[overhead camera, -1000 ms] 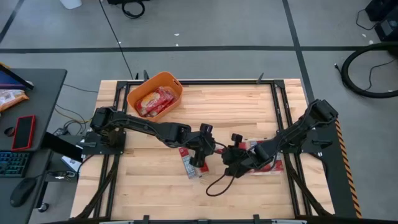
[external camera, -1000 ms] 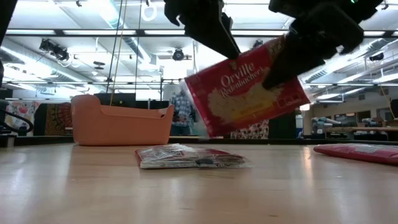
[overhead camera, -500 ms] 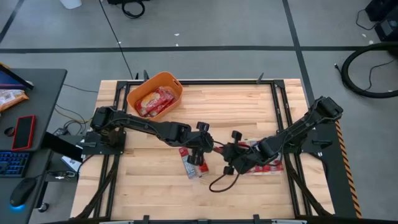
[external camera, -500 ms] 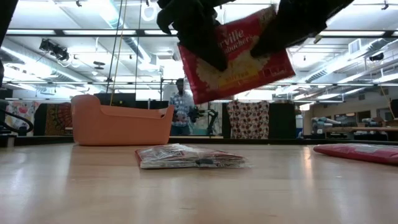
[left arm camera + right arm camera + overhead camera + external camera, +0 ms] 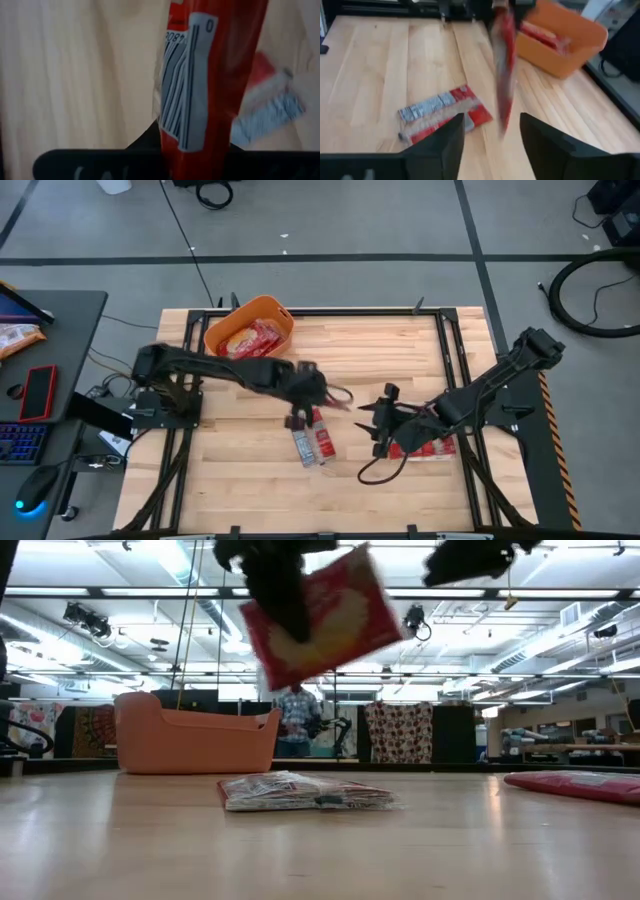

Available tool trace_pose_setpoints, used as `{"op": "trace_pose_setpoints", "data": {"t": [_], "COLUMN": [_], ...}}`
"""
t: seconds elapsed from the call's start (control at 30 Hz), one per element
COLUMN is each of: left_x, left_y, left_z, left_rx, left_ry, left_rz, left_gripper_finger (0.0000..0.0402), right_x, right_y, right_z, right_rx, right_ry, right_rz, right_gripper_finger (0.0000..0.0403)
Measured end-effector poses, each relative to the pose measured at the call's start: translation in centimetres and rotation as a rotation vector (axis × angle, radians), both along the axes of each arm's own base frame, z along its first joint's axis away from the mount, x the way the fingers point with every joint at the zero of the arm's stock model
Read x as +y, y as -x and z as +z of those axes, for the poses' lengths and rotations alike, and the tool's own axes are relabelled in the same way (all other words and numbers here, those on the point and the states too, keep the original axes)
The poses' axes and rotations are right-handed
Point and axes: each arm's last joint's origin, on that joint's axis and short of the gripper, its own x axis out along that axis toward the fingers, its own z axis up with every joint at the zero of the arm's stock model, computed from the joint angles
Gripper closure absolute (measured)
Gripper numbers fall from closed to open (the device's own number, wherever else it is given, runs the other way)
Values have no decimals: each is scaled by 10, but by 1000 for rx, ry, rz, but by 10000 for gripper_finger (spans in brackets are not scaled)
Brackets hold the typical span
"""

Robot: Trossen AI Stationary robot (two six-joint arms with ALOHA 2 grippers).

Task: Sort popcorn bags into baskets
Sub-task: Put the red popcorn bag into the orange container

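A red popcorn bag (image 5: 322,618) hangs high over the table's middle, with my left gripper (image 5: 302,402) shut on it. In the right wrist view this popcorn bag (image 5: 504,65) shows edge-on. To its right my right gripper (image 5: 381,418) stands open with nothing between its fingers (image 5: 445,145). Another popcorn bag (image 5: 311,443) lies flat on the table below. The orange basket (image 5: 213,337) at the far left holds several red bags. My left gripper pinches the popcorn bag between its two fingers at the bag's upper left part (image 5: 284,612); the left wrist view shows the barcode side (image 5: 186,100) reaching away from the fingers. The bag is lifted clear of the table and hangs tilted.
More red bags (image 5: 428,446) lie flat near the right edge, under my right arm. A black cable loop (image 5: 368,470) hangs from my right gripper, above the wood. Black frame rails run along both sides of the table.
My left gripper has shut on the raised bag and taken it toward the table's left and far side, toward the basket. My right gripper has opened, let the bag go and risen a little. The bag has tilted over.
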Motion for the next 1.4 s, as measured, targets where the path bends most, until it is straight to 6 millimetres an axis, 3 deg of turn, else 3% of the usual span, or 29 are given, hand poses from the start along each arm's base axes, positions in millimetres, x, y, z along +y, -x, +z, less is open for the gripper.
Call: {"op": "trace_pose_setpoints", "data": {"t": [0.17,0.33,0.77,0.93,1.17,1.4], "left_x": [42,89,215,242,259,260], "left_y": [37,76,164,191,197,194], "left_z": [22,29,-8,-26,-55,-53], "left_rx": [7,3,42,67,152,250], "left_ry": [48,125,353,426,492,299], "left_rz": [169,321,723,833,901,936], "left_gripper_finger": [375,373,374,373,365,283], "right_x": [-4,2,13,14,15,15], "right_y": [14,10,3,2,1,1], "right_z": [-1,-14,-27,-27,-26,-26], "right_rx": [50,88,104,99,85,85], "right_ry": [-54,-59,-54,-48,-48,-45], "right_rz": [-60,-71,-55,-48,-41,-37], "right_gripper_finger": [183,185,185,185,185,186]}}
